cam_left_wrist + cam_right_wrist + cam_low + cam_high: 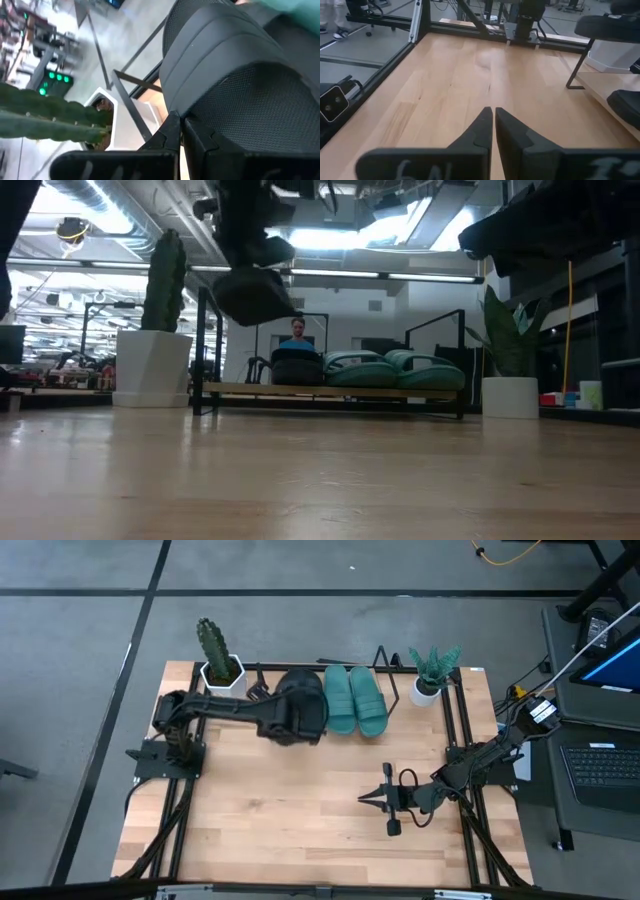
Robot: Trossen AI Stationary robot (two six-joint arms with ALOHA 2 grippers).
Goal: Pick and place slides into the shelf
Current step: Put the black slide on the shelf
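Observation:
My left gripper [298, 712] is over the left part of the shelf [330, 390] at the table's far edge, shut on a black slide [252, 293] held in the air above it. A second black slide [297, 366] lies on the shelf board with two teal slides [355, 700] to its right. In the high view the held slide and the arm hide the black slide on the shelf. My right gripper [372, 798] is shut and empty, well above the table's right half. My left gripper pinches the black slide between its two fingers at the strap's edge, beside its textured lining. The slide is lifted clear of the shelf and hangs tilted below the gripper in the low view. The fingers hide the exact contact.
A cactus in a white pot [220, 665] stands at the shelf's left end and a leafy plant in a white pot [430, 680] at its right end. Bare wooden tabletop [300, 810] lies in front of the shelf. A person [296, 332] shows far behind the table.

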